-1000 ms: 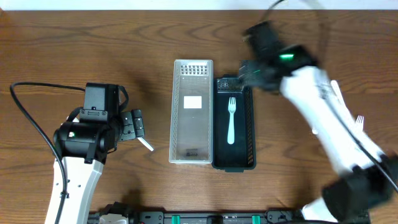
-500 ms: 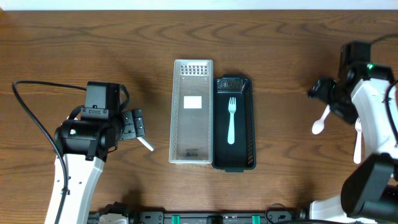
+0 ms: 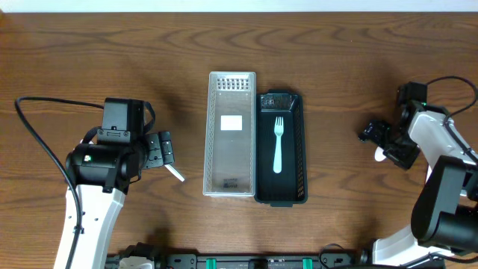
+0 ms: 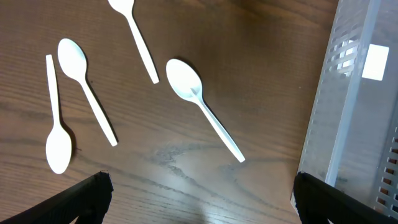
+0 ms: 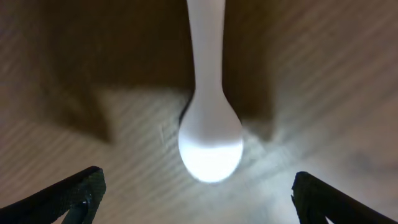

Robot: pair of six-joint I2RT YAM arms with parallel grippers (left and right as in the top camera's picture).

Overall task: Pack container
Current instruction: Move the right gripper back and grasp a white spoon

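Okay, you've got fork (image 3: 277, 144) lengthwise in black container (image 3: 302, 149), tines toward far edge. Right gripper (image 5: 199, 186) released, over spoon (image 5: 210, 140); left gripper (image 4: 199, 199) released too.

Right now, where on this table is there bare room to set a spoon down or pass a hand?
Free: the wood strip between the black basket and the right pincer, and the far band past the clear tray. Crowded: by the left pincer, where four spoons lie beside the tray.
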